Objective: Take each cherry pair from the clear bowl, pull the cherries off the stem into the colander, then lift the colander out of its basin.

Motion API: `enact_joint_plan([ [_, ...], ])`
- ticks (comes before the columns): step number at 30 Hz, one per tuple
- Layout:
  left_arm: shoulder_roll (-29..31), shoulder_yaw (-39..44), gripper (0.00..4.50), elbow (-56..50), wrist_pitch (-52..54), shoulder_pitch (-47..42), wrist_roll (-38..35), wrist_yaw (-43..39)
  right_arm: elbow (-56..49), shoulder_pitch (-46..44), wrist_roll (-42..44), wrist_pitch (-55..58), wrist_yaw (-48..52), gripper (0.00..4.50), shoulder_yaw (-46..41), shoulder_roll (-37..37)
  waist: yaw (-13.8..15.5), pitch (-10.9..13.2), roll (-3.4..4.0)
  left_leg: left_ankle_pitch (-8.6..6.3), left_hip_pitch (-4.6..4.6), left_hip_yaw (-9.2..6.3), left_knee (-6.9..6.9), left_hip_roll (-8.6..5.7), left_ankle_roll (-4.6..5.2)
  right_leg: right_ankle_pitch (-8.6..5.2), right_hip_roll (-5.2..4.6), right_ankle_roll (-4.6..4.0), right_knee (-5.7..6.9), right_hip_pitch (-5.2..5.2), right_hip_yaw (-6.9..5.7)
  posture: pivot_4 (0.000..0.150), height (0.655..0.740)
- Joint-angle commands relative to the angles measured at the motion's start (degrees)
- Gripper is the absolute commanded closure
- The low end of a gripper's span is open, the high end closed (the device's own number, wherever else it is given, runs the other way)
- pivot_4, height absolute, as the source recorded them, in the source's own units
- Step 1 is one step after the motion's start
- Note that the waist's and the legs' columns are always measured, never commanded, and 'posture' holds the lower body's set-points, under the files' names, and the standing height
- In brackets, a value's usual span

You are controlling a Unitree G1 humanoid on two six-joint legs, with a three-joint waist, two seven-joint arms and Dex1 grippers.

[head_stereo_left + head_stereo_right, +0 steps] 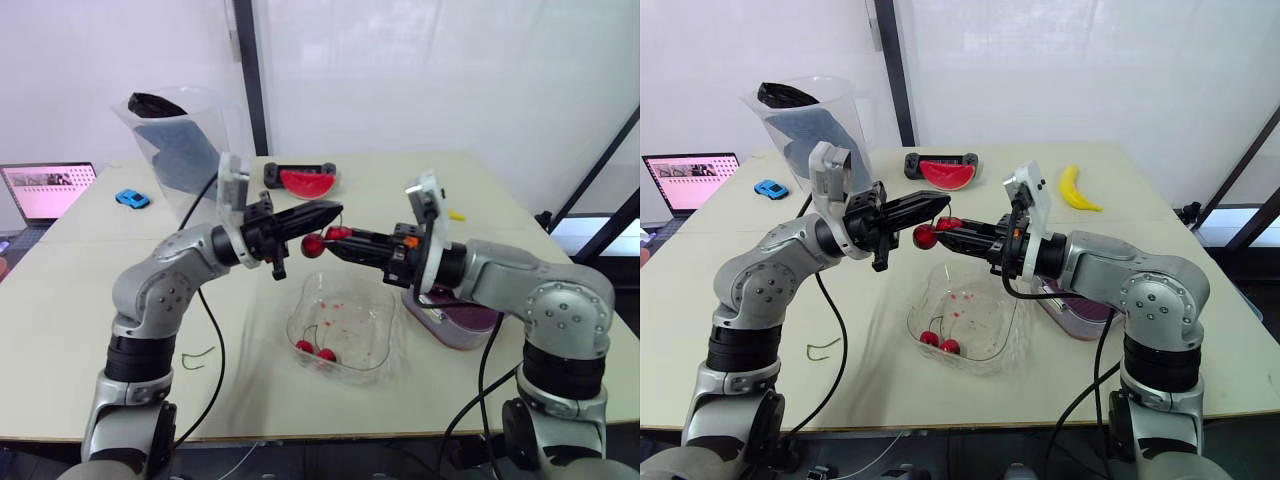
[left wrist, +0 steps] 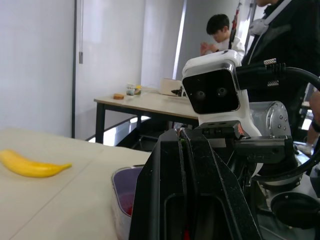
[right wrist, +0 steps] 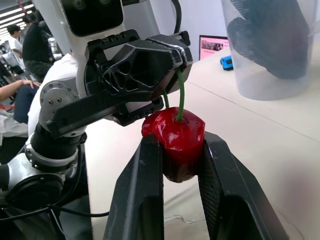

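Observation:
Above the clear bowl (image 1: 378, 330), my two grippers meet tip to tip. My left gripper (image 1: 332, 211) is shut on the green stem (image 3: 179, 90) of a cherry pair. My right gripper (image 1: 337, 237) is shut on one red cherry (image 3: 175, 135) of that pair. The other cherry (image 1: 312, 244) hangs free just below the left fingertips. One more cherry pair (image 1: 316, 350) lies in the bowl among red juice spots. The purple colander in its basin (image 1: 462, 322) sits on the table under my right forearm, partly hidden by it.
A watermelon slice (image 1: 308, 182) on a black tray lies at the back, with a banana (image 1: 1076, 188) to its right. A clear jug with dark cloth (image 1: 175, 140), a blue toy car (image 1: 131, 198) and a laptop (image 1: 48, 190) stand at the left. A loose stem (image 1: 197, 356) lies near the front.

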Motion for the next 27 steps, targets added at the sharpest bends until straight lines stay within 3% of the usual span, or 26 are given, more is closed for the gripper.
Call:
enact_joint_plan([
  [1,0.08,0.27,4.50,-1.38,-1.15,-0.36,-0.17,-0.22,-1.02,0.77,2.01,-0.75,0.88,3.90,-0.60,-2.24,0.05,0.00,0.00,0.00,0.00,0.00,0.00,0.00,0.00,0.00,0.00,0.00,-0.01,0.00,0.00,0.150,0.7400],
  [10,-1.25,0.36,4.50,-1.28,-1.66,-0.65,-0.39,0.59,-0.42,5.96,3.48,0.64,6.92,3.90,1.50,-12.11,0.07,0.01,-0.01,-0.02,-0.01,0.02,0.00,0.01,0.03,0.00,0.03,0.00,-0.17,0.06,0.00,0.150,0.7400],
  [15,-1.51,0.37,4.50,-1.14,-1.99,-0.37,-0.15,0.73,1.47,4.57,3.28,-0.62,9.71,3.90,-0.71,-17.56,0.19,0.01,-0.01,-0.03,-0.02,0.02,-0.01,0.01,0.05,0.00,0.03,0.00,-0.29,0.10,-0.01,0.150,0.7400],
  [18,-1.30,0.54,4.50,-1.38,-2.31,0.17,0.21,1.02,7.29,4.40,-5.85,-6.72,14.12,3.90,-0.45,-26.68,0.83,0.01,-0.01,-0.04,-0.02,0.03,0.02,0.00,0.06,0.00,0.02,0.00,-0.47,0.22,-0.04,0.150,0.7400],
  [21,-0.64,0.52,4.50,-1.96,-2.67,1.24,0.71,1.20,13.03,7.55,-18.64,-16.60,20.94,3.90,5.87,-37.43,1.47,0.01,-0.01,-0.09,-0.03,0.07,0.04,0.00,0.16,0.00,0.02,0.01,-0.67,0.31,-0.06,0.150,0.7400],
  [27,0.22,0.46,4.50,-3.02,-3.18,2.73,1.56,1.71,21.88,10.83,-33.32,-29.04,27.60,3.90,14.20,-42.25,1.08,0.03,0.02,-0.13,-0.02,0.16,0.01,0.04,0.23,0.00,0.02,0.01,-0.73,0.28,0.00,0.150,0.7400],
])
